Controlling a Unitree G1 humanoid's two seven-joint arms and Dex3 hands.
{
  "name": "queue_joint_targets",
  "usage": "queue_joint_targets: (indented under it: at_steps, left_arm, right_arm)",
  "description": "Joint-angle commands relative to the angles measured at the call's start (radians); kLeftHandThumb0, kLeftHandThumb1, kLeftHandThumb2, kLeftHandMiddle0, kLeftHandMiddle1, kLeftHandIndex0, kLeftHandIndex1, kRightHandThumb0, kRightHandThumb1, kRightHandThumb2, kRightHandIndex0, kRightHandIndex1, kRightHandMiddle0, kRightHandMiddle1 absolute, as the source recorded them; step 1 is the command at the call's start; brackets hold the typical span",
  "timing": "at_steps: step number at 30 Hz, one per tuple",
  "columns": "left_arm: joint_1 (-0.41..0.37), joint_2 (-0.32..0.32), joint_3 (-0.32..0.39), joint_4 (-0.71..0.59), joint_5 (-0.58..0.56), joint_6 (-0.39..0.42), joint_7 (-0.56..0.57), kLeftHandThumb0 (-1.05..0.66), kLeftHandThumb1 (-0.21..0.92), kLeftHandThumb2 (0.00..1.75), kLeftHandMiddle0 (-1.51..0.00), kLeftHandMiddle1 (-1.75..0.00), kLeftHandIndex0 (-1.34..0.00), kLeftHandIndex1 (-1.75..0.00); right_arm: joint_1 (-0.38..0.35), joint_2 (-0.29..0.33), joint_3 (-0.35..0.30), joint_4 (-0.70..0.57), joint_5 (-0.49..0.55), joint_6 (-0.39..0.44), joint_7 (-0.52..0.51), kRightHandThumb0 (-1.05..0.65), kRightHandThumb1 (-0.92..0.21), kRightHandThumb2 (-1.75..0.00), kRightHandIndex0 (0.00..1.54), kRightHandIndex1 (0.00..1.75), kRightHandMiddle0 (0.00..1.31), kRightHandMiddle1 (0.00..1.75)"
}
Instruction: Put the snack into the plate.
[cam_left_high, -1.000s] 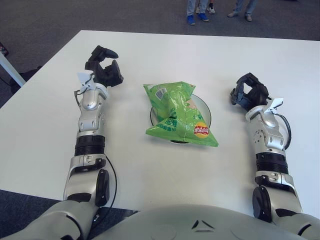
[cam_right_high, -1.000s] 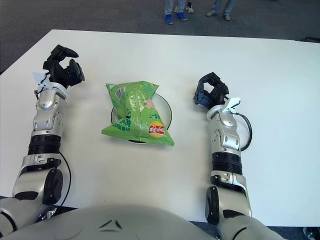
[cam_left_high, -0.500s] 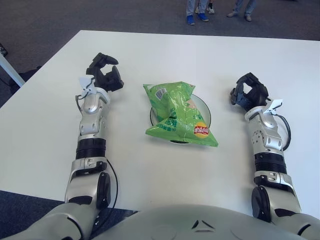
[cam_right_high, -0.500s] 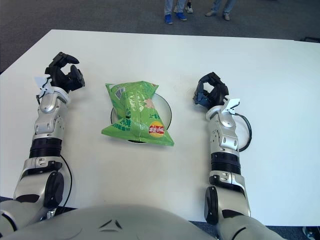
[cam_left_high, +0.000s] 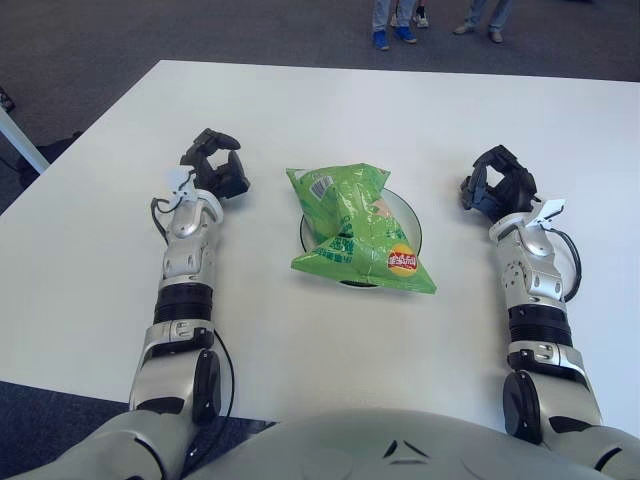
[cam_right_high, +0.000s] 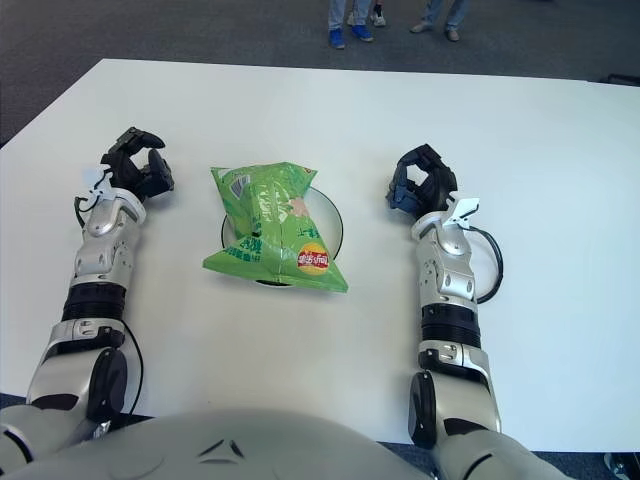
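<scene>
Snack (cam_left_high: 360, 228) lying on plate (cam_left_high: 412, 220) mid-table (cam_left_high: 300, 100), left hand (cam_left_high: 213, 172) left, right hand (cam_left_high: 497, 188) right

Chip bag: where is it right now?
The green chip bag lies on the plate at the table's centre, between the left hand and right hand; neither hand touches it.

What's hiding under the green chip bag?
A white plate with a dark rim sits under the green chip bag. Only its right, left and near edges peek out; the bag covers the rest, so whether anything else lies on it stays hidden.
</scene>
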Motion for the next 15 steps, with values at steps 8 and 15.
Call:
queue_joint_targets:
  at_steps: [8,15]
  left_arm:
    - [0.032,-0.012,-0.009,0.057,0.005,-0.048,-0.022,-0.52,0.21,1.45,-1.32,-1.75,-0.7,-1.75]
    - [0.039,-0.008,-0.013,0.076,-0.003,-0.077,-0.064,-0.52,0.21,1.44,-1.31,-1.75,-0.7,-1.75]
  right_arm:
    - [0.04,0.017,0.003,0.05,-0.014,0.004,-0.009,-0.47,-0.35,-1.28,1.34,1.75,0.59,1.75]
    - [0.04,0.018,0.002,0.053,-0.009,0.0,-0.004,-0.47,-0.36,-1.27,1.34,1.75,0.59,1.75]
